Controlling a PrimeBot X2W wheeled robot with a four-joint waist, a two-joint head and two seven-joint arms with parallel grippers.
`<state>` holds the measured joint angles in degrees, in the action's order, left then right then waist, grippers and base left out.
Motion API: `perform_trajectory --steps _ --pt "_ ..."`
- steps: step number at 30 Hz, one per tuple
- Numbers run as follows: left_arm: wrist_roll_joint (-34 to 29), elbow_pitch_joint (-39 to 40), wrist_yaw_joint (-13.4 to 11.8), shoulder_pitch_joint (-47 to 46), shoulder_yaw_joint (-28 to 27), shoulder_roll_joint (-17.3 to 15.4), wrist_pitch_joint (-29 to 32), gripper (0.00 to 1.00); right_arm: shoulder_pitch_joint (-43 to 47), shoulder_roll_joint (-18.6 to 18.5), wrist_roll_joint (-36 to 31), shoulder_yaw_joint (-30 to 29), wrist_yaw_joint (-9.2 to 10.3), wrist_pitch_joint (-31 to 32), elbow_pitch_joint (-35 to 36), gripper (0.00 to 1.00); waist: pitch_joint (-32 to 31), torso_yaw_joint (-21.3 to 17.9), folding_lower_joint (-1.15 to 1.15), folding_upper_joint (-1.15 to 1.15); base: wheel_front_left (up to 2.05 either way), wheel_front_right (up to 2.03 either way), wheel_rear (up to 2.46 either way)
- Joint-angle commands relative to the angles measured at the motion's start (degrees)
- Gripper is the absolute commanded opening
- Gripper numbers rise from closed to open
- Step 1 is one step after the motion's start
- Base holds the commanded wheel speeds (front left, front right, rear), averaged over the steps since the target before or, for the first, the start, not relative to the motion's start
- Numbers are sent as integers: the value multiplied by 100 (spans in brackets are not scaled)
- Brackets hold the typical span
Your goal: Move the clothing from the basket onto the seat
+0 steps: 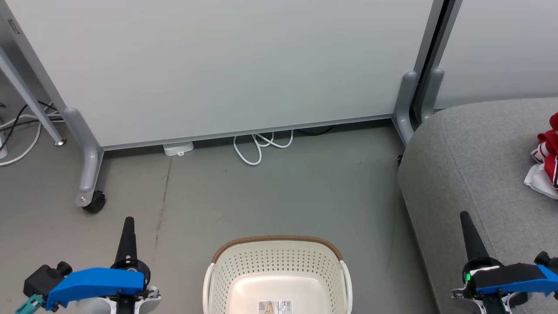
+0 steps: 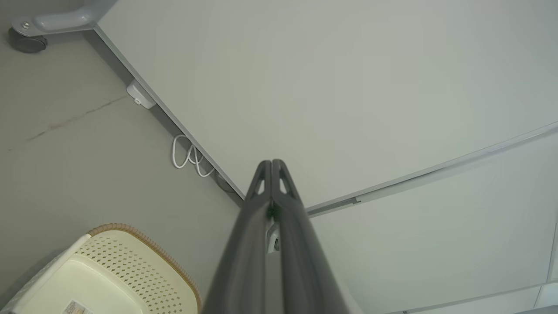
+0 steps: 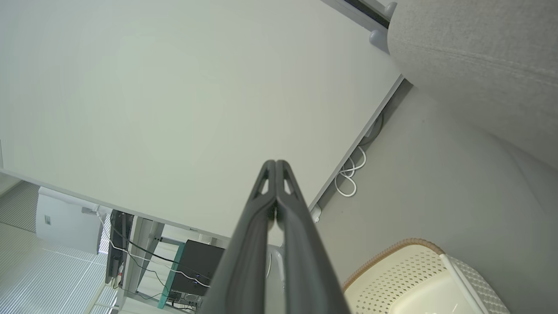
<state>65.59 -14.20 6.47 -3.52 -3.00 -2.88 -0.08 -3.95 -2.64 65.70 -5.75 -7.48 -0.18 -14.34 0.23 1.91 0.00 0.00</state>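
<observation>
Fingers were pinched together, holding nothing, on the left gripper (image 1: 128, 223) and right gripper (image 1: 464, 216) either side of the perforated cream basket (image 1: 279, 244) in the head view, red clothing (image 1: 548, 152) heaped far right on the grey fabric seat (image 1: 471, 165); the left wrist view caught a looped white cable (image 2: 187, 157) under the smooth panel (image 2: 327, 87); the right wrist view, that seat's rounded, stitched edge.

Left gripper (image 2: 272, 163) pressed tight together, empty, pointing at the pale partition panel (image 2: 348, 87). Basket (image 2: 144, 279) sits lower left on the floor (image 2: 78, 152), a white cable (image 2: 187, 157) looped beyond it.

We saw long, dark, tapered fingers (image 1: 127, 246) on the left gripper (image 1: 128, 223) and right gripper (image 1: 465, 217). Blue housings (image 1: 93, 281) sat behind both.
</observation>
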Motion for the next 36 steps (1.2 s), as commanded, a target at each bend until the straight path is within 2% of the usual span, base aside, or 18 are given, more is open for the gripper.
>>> perform_trajectory --steps 1,36 --pt "125 54 37 -135 -43 -1 28 0 -129 -30 134 -14 -2 33 57 0 0 -4 0 0 0 0 0" --pt "1893 33 92 -259 -276 0 476 0 -219 -35 1889 -65 -2 485 45 0 -3 -123 0 0 0 0 0"
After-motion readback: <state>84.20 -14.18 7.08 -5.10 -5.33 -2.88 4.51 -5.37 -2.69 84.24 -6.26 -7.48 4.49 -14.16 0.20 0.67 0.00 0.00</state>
